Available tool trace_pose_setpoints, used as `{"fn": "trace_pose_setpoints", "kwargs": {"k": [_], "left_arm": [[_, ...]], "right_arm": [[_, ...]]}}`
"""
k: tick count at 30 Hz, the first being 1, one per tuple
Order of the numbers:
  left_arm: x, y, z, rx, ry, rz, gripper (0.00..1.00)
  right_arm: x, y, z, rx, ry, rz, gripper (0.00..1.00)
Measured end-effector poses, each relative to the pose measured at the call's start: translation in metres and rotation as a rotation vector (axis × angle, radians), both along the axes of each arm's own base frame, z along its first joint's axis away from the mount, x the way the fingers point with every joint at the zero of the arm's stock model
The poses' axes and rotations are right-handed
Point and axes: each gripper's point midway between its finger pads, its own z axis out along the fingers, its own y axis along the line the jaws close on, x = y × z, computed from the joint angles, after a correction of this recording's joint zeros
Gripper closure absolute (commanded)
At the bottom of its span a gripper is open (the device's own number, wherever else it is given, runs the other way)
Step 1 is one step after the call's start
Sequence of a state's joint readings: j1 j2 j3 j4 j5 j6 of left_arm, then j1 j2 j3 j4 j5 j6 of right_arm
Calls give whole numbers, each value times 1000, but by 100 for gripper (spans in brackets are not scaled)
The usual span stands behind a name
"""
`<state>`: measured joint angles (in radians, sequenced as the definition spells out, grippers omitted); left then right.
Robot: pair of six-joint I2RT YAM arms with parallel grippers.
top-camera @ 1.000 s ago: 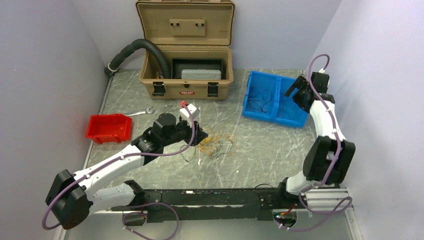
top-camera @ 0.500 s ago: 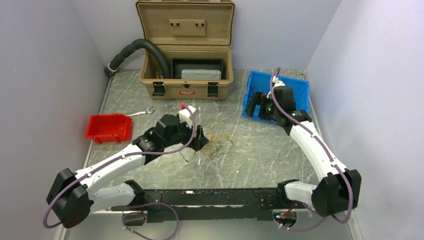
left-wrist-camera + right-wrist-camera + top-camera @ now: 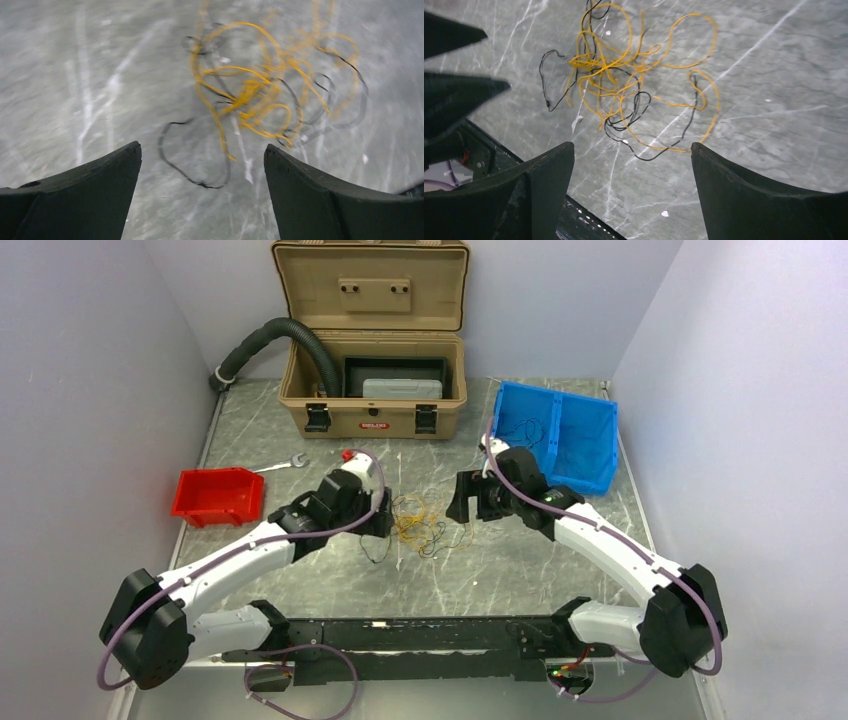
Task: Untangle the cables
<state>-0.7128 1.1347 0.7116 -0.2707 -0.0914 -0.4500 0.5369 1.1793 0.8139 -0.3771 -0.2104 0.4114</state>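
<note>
The tangle of thin yellow and black wires (image 3: 425, 524) lies on the table (image 3: 520, 552) between the left gripper (image 3: 202, 150) and right gripper (image 3: 631, 147), both spread apart and empty. It looks light and limp; I would pinch one loose outer loop.

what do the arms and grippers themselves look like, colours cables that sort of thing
Both arms match: the left arm and right arm have white link shells and black joints, with a mauve cable running loosely along each. The left gripper and right gripper are black, with broad wedge-shaped fingers. A small red connector sits at the left wrist.
</note>
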Motion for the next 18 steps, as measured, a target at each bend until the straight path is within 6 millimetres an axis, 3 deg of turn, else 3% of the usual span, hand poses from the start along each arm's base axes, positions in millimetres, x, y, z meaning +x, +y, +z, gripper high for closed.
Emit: {"fn": "trace_pose_setpoints", "kwargs": {"k": [3,10,13,18], "left_arm": [[13,32,-5,22,30,154,5],[42,148,18,49,-13,684,4],[53,190,29,31,-28,854,1],[69,271,32,-1,0,1136,1]], "right_arm": [[-5,12,-7,-2,5,39,12],[-3,21,-6,18,-17,60,12],[-1,23,-7,20,-16,71,12],[0,28,-11,15,-1,97,12]]}}
